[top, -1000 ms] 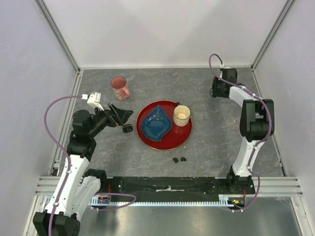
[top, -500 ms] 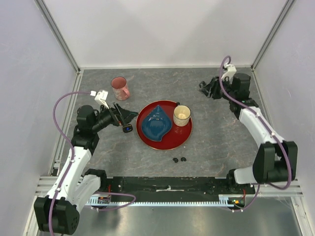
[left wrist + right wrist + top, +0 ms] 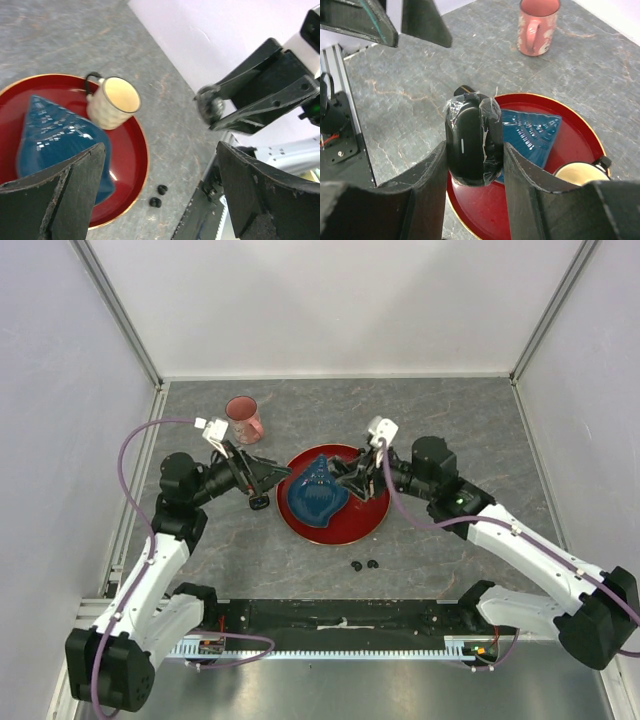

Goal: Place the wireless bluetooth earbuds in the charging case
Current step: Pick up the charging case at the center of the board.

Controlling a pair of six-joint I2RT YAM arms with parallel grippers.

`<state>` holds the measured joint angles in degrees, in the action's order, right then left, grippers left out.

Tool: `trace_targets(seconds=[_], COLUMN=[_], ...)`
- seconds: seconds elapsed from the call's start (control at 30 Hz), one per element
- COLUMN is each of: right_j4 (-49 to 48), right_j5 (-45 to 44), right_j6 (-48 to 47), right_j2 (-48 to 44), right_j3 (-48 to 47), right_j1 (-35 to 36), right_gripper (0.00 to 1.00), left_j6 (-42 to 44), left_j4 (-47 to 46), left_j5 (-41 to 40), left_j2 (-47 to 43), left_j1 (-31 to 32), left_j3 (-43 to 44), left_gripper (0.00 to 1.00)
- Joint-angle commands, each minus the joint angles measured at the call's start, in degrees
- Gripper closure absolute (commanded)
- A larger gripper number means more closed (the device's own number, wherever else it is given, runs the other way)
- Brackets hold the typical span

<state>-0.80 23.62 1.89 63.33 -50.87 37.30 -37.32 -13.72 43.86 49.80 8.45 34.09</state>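
Note:
My right gripper [image 3: 350, 477] hangs over the red tray [image 3: 340, 536] and is shut on a black oval charging case [image 3: 472, 140] wrapped in clear film, held upright between both fingers. Two tiny black earbuds [image 3: 356, 565] [image 3: 373, 563] lie side by side on the table in front of the tray; the left wrist view shows the earbuds [image 3: 162, 189] [image 3: 155, 202] between my spread fingers. My left gripper [image 3: 275, 478] hovers open at the tray's left edge with nothing in it.
On the tray rest a blue leaf-shaped dish [image 3: 315, 495] and a cream cup [image 3: 114, 102]. A pink mug [image 3: 243, 418] stands at the back left. A small black item [image 3: 259, 502] lies on the table under my left gripper.
The right arm has swung from the far right corner to above the tray, carrying the case. My left gripper has shifted slightly right toward the tray and stays open.

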Motion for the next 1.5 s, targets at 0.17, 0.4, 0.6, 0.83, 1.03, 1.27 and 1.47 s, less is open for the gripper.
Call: trace_targets(seconds=[0.17, 0.4, 0.6, 0.83, 1.03, 1.27, 1.47], right_j4=[2.1, -0.8, -3.5, -6.4, -9.1, -10.2, -11.9], right_j5=[-15.6, -18.9, -18.7, -18.3, -18.0, -17.6, -17.9], right_j6=[-10.5, -10.8, -12.0, -14.2, -14.5, -15.7, -15.8], right_j2=[2.4, 3.0, 2.1, 0.4, -0.2, -0.1, 0.1], right_j3=[-0.2, 0.4, 2.1, 4.5, 6.0, 6.6, 7.3], right_j1=[12.1, 15.1, 16.6, 17.5, 17.9, 18.4, 18.6], right_gripper=[1.0, 1.0, 1.0, 1.0, 1.0, 1.0, 1.0], left_j6=[1.1, 3.0, 4.8, 5.2, 4.6, 5.0, 5.6], left_j4=[-2.2, 1.1, 5.0, 4.7, 3.4, 3.3, 3.3], left_j5=[-0.4, -0.1, -2.2, -3.6, -3.6, -2.7, -1.2], left_j2=[3.2, 5.8, 9.0, 10.7, 12.1, 13.7, 14.4], left_j1=[13.3, 16.5, 17.8, 18.9, 19.5, 20.3, 20.5], left_j3=[4.2, 6.3, 7.3, 7.2, 7.1, 7.7, 8.0], left_gripper=[0.03, 0.08, 0.11, 0.24, 0.41, 0.44, 0.8])
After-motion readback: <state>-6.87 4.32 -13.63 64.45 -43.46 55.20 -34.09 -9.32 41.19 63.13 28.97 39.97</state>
